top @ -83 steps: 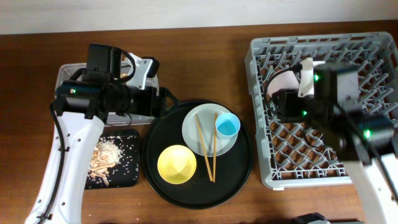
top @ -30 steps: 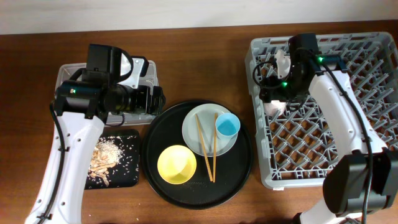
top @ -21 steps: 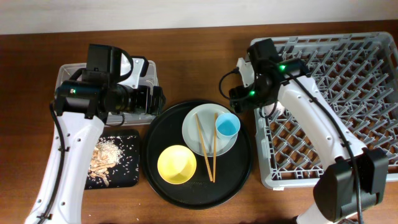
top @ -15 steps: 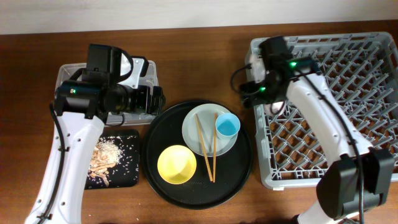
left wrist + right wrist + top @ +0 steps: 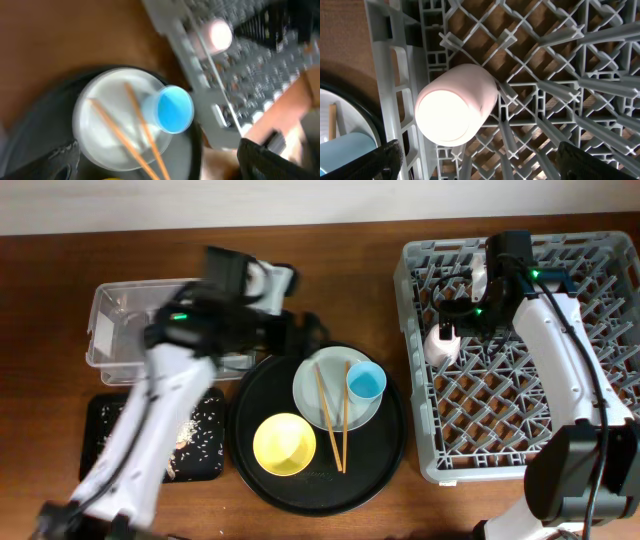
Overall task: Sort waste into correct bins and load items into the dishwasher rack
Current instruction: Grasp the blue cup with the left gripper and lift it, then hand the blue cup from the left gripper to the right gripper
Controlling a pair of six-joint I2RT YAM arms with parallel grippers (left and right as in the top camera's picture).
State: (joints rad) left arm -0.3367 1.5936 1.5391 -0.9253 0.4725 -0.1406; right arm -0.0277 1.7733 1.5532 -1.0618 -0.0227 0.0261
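Observation:
The pink cup [image 5: 441, 343] lies on its side among the pegs at the left of the grey dishwasher rack [image 5: 600, 380]; it also shows in the right wrist view [image 5: 454, 105]. My right gripper [image 5: 458, 315] is open and empty just above it. On the pale plate [image 5: 310, 390] stand the blue cup [image 5: 366, 383] and two chopsticks [image 5: 332, 415]. The yellow bowl [image 5: 284, 444] sits beside them. My left gripper [image 5: 305, 335] is open and empty above the plate's far edge, looking down on the blue cup [image 5: 172, 109]. The paper ball and foil wrapper cannot be made out.
Plate, cups and bowl rest on a large round black tray [image 5: 390, 440]. The clear tub [image 5: 120, 320] stands at the back left. The small black tray [image 5: 100, 460] in front of it holds food scraps [image 5: 185, 435].
My left arm has swung right, from over the clear tub to the round tray's far edge. My right arm went left to the rack's edge and came back over the pink cup.

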